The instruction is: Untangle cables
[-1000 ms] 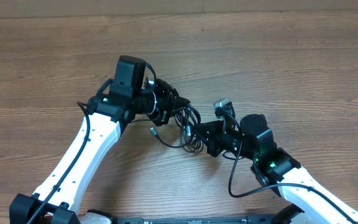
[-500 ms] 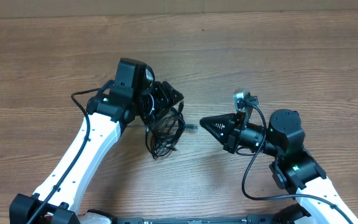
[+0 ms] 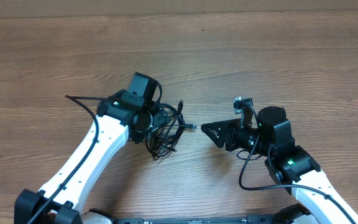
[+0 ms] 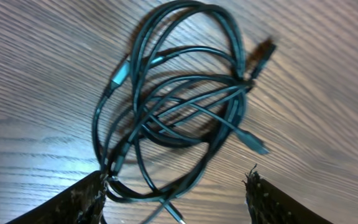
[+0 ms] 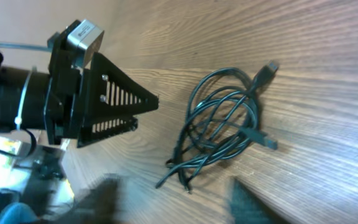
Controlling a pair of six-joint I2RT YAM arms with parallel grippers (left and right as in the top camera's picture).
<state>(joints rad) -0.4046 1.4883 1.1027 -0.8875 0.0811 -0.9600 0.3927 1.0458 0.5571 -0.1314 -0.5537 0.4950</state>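
Observation:
The cables [image 3: 168, 132] lie as one tangled bundle of thin black cords on the wooden table, with a silver-tipped plug [image 3: 192, 127] pointing right. In the left wrist view the cables [image 4: 179, 106] fill the middle. My left gripper [image 4: 176, 198] is open over the bundle's near edge, the loops lie well below its jaws, and the left finger [image 4: 82, 199] touches none of them. My right gripper [image 3: 206, 129] stands a short way right of the plug, apart from it. In the right wrist view the cables [image 5: 222, 127] lie ahead of my open right gripper [image 5: 179, 202], with nothing between its blurred fingers.
The wooden table [image 3: 278, 56] stretches wide behind and to both sides. A thick arm wire [image 3: 79, 99] juts out left of the left arm, and another [image 3: 246, 177] loops beside the right arm. The left gripper's finger [image 5: 114, 102] shows in the right wrist view.
Both grippers have opened and let go of the cables. The right gripper has drawn back to the right. The bundle now lies on the table under the left gripper.

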